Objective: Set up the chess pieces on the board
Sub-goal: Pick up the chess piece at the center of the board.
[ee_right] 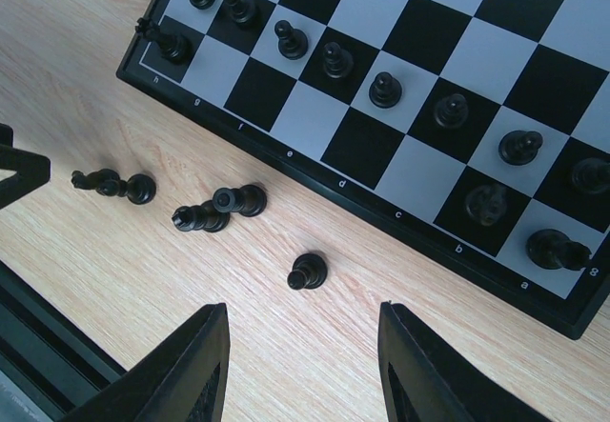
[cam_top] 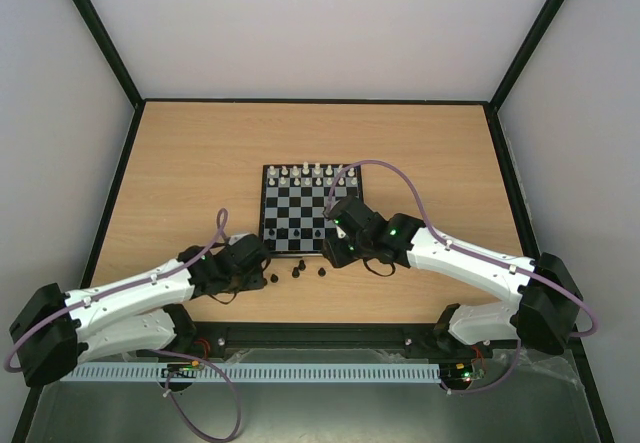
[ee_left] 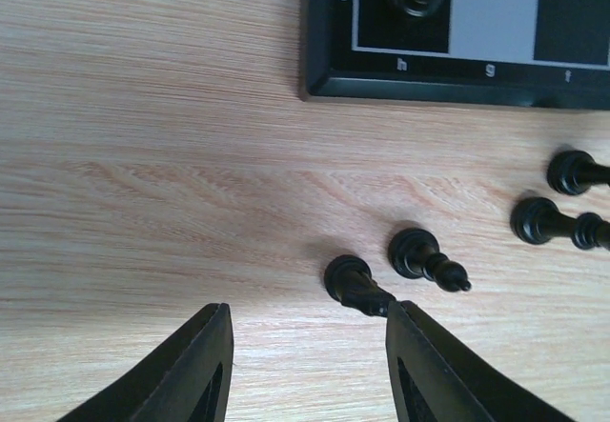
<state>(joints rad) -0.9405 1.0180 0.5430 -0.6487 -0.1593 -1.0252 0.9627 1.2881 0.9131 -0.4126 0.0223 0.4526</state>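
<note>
Several black chess pieces (ee_right: 307, 271) lie loose on the surface (ee_right: 105, 279) just off the board's (ee_right: 315, 168) near edge. They look light, slick and easily toppled, so pinch one across its narrow stem. Left end effector (ee_left: 307, 312) and right end effector (ee_right: 301, 312) both gape, empty.

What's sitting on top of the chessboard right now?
White pieces line the board's far edge, black pieces its near rows. From overhead, the right hand hides the near right corner.

Black-and-silver checkered chessboard (cam_top: 300, 206) at frame centre; tiny white pieces (cam_top: 310, 175) line its top edge, and loose black pieces (cam_top: 297, 272) lie on the wood below it.
</note>
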